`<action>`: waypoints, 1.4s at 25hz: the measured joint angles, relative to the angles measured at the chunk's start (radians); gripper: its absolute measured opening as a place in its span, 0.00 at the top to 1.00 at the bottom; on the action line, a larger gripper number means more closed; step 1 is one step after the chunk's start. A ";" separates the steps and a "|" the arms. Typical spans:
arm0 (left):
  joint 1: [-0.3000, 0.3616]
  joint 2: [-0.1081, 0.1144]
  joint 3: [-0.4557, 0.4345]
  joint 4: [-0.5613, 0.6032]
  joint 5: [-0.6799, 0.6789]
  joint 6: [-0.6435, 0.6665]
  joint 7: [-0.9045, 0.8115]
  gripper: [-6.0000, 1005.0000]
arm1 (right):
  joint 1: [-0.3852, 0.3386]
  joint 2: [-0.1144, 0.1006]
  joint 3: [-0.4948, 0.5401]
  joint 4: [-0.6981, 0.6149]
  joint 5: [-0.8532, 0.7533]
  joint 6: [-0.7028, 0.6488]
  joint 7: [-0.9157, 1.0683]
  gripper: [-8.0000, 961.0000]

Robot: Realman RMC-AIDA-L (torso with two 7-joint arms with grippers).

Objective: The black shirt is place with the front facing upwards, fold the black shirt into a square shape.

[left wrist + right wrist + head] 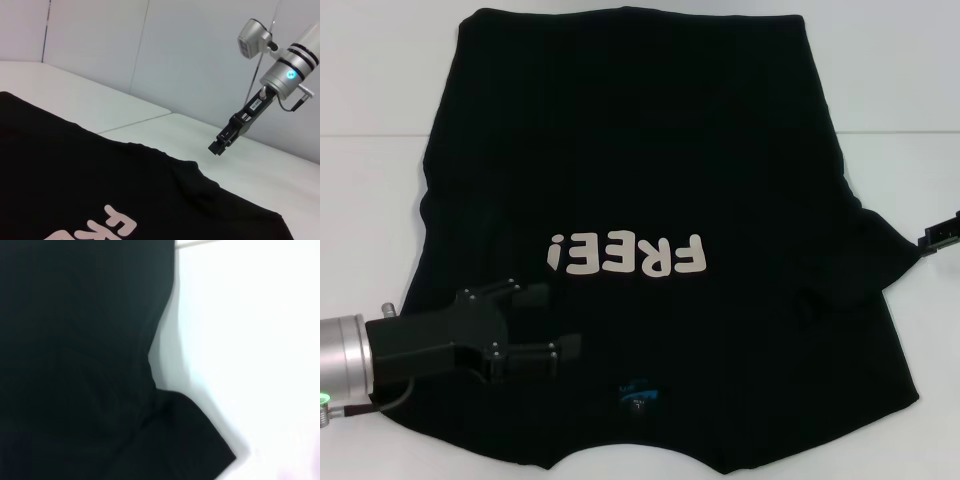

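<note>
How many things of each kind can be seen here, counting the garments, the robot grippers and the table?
Black shirt: 1
Grippers: 2, the left gripper over the shirt's near left part, the right gripper beside its right sleeve
White table: 1
Total: 4

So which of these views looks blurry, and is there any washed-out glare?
Right wrist view: soft and blurred, the table blown out white beside the black shirt. Head view: sharp, lettering crisp. Left wrist view: clear, the right gripper in focus.
</note>
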 joint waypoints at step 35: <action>0.009 -0.023 -0.136 -0.006 -0.015 0.004 -0.002 0.10 | -0.463 0.057 0.526 0.377 0.778 -0.293 -0.505 0.24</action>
